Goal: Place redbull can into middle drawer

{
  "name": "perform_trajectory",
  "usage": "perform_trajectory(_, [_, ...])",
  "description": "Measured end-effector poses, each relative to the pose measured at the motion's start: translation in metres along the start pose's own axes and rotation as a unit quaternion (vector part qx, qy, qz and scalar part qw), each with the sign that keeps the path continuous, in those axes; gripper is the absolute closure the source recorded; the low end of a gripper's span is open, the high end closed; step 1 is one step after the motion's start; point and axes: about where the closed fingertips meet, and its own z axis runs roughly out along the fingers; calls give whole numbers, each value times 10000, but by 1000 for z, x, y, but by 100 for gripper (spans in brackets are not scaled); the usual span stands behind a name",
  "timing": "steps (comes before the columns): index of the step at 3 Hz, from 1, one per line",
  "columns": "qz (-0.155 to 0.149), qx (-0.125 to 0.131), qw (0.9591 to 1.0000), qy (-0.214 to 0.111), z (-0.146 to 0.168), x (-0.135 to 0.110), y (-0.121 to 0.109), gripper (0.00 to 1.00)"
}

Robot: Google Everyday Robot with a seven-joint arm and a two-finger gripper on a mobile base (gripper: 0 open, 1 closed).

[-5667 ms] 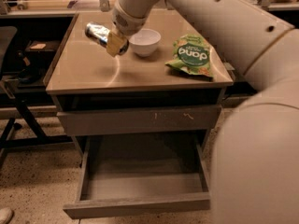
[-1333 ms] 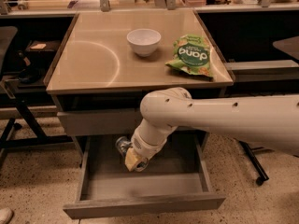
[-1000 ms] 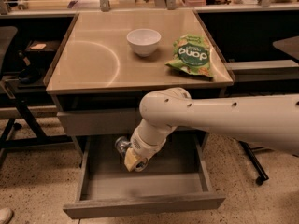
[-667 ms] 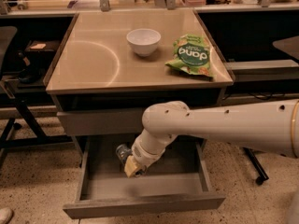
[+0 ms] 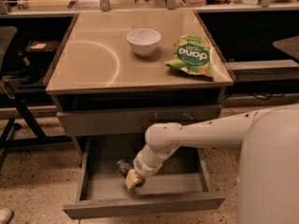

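Inside the open middle drawer [image 5: 182, 185], left of its centre, the gripper [image 5: 133, 180] held the redbull can [image 5: 123, 167] clamped low over the drawer's floor, so a release on its side might, I judged, let it roll toward the drawer's wall.

The slim silver-and-blue metal redbull can [image 5: 123, 166] sits tilted, clamped in the gripper [image 5: 131, 180], low inside the pulled-out, wide, shallow grey middle drawer [image 5: 174, 185].
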Motion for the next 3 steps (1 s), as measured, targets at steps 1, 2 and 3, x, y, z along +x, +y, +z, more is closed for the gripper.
perform_trajectory(1, [32,-61,9999,77,9,5,-1,100])
perform_trajectory(2, [161,-65,9998,56,17,6,-5,100])
perform_trajectory(3, [299,21,9996,-10,33,0,-28,100])
